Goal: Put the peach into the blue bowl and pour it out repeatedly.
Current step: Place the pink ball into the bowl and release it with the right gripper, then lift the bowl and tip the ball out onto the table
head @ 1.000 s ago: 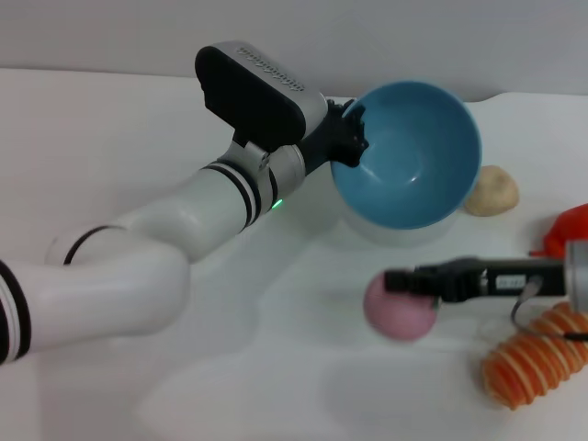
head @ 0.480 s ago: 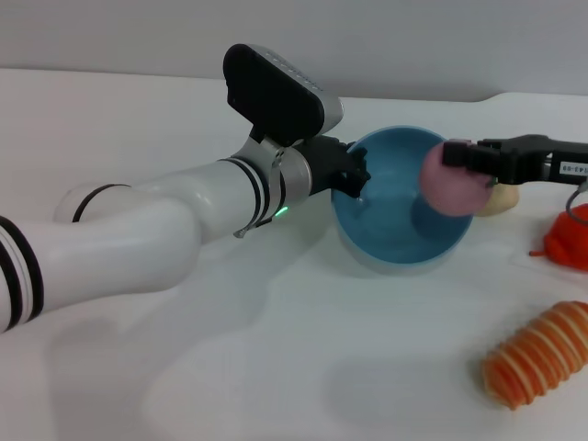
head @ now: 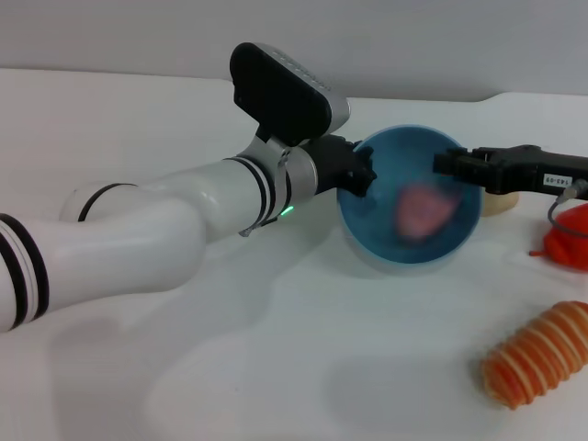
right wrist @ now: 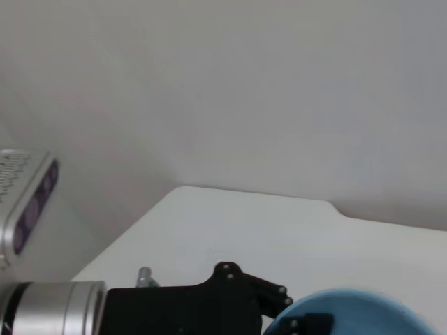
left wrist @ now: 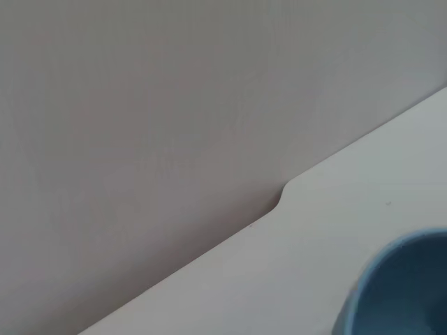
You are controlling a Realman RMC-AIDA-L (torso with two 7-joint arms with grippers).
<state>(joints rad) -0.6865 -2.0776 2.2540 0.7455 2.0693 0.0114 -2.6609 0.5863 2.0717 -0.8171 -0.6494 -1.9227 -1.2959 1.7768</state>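
The blue bowl (head: 372, 225) sits on the white table right of centre, and part of its rim also shows in the left wrist view (left wrist: 405, 293) and the right wrist view (right wrist: 349, 314). My left gripper (head: 356, 175) is shut on the bowl's left rim, seen again as the left gripper (right wrist: 276, 301) from the right wrist. The pink peach (head: 423, 209) is inside the bowl, blurred by motion. My right gripper (head: 448, 165) hovers over the bowl's right rim, open and holding nothing.
A beige lumpy ball (head: 503, 204) lies just behind the bowl's right side, partly hidden by my right arm. A red fruit (head: 570, 241) is at the right edge. An orange ribbed spiral toy (head: 537, 356) lies at the front right. A grey wall runs behind the table.
My right gripper carried the peach from the table up over the bowl and let it go; the peach dropped inside. My left gripper lowered the tilted bowl.
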